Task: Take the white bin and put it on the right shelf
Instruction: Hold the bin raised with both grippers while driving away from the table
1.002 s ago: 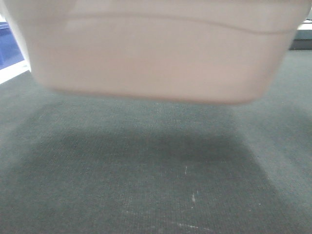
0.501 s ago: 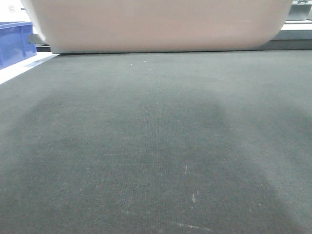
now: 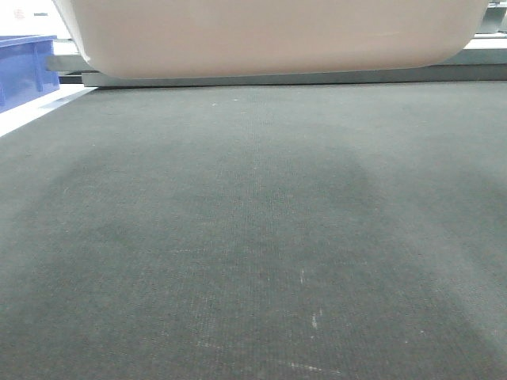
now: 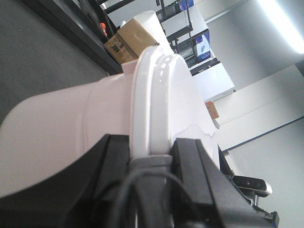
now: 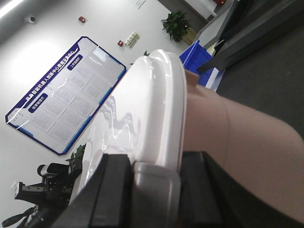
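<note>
The white bin [image 3: 269,36] hangs across the top of the front view, its off-white bottom clear of the dark carpet [image 3: 253,237]. In the left wrist view my left gripper [image 4: 149,156] is shut on the grey handle at the rim of the bin [image 4: 71,123], one black finger on each side. My right gripper [image 5: 156,183] is likewise shut on the grey handle at the other end of the bin [image 5: 237,137], under its glossy white rim [image 5: 152,104]. A grey metal rail [image 3: 317,77] runs just below the bin; I cannot tell whether it belongs to the right shelf.
A blue crate [image 3: 24,63] stands at the far left on a pale floor strip, also in the right wrist view as the blue crate [image 5: 197,54]. Dark shelving [image 4: 71,28] with a cardboard box [image 4: 130,40] lies beyond the bin on the left side.
The bin has risen and moved away in the front view; its bottom edge climbed from mid-frame to near the top, uncovering the carpet's far edge and the grey rail.
</note>
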